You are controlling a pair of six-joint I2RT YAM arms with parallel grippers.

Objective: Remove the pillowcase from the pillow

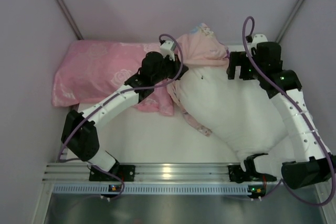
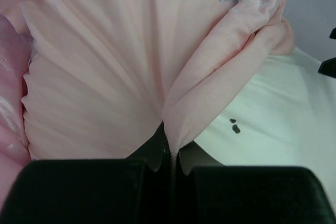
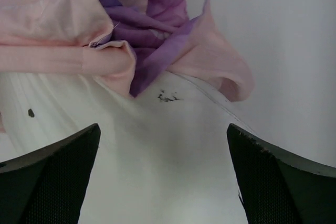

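The white pillow (image 1: 236, 111) lies diagonally across the middle and right of the table, mostly bare. The pillowcase (image 1: 202, 48) is bunched over the pillow's far end, pale pink inner side out, with purple showing in the right wrist view (image 3: 157, 40). My left gripper (image 1: 176, 69) is shut on a fold of the pillowcase (image 2: 210, 87) at its left edge. My right gripper (image 1: 240, 71) is open, its fingers (image 3: 58, 177) spread above the bare white pillow (image 3: 163, 161) just below the bunched case. A strip of the case (image 1: 197, 123) lies under the pillow's left side.
A pink rose-patterned pillow (image 1: 97, 74) lies at the back left, partly under my left arm. Walls close in on the left, back and right. A metal rail (image 1: 168, 172) runs along the near edge.
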